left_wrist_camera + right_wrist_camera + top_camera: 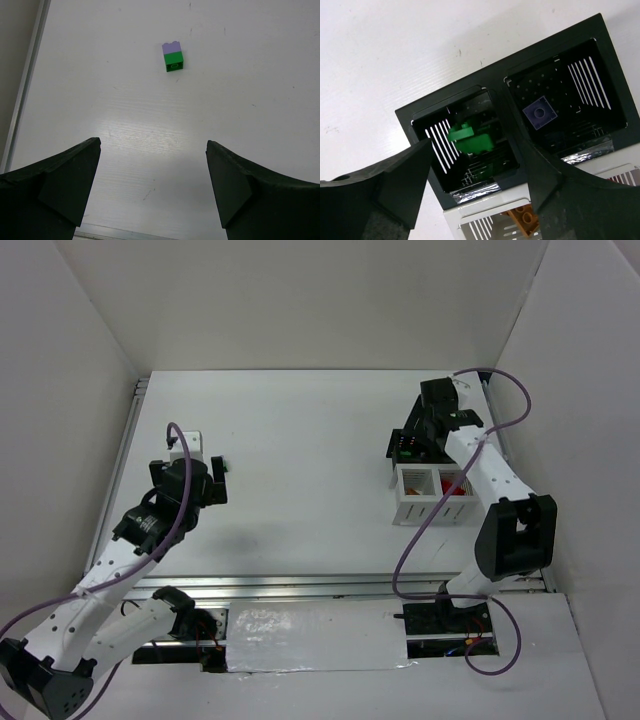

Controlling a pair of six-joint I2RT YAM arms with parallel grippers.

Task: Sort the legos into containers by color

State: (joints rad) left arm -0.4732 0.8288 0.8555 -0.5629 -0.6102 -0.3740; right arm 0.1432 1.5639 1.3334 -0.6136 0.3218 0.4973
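Observation:
A lavender-on-green lego (173,56) stands on the white table, ahead of my left gripper (154,170), which is open and empty well short of it. In the top view this lego (222,464) shows as a green speck beside the left gripper (214,483). My right gripper (477,160) is open and empty just above the black bin (450,100). A green lego (472,137) lies in the bin's left cell, a lavender one (540,112) in its right cell. The white bin (470,212) adjoins it and holds an orange-brown lego (525,220). A red lego (455,487) shows in the white bin's right cell.
The bins (415,510) stand at the right of the table, close to the right wall, with the right arm (490,480) stretched over them. A metal rail (125,440) runs along the table's left edge. White walls enclose the back and sides.

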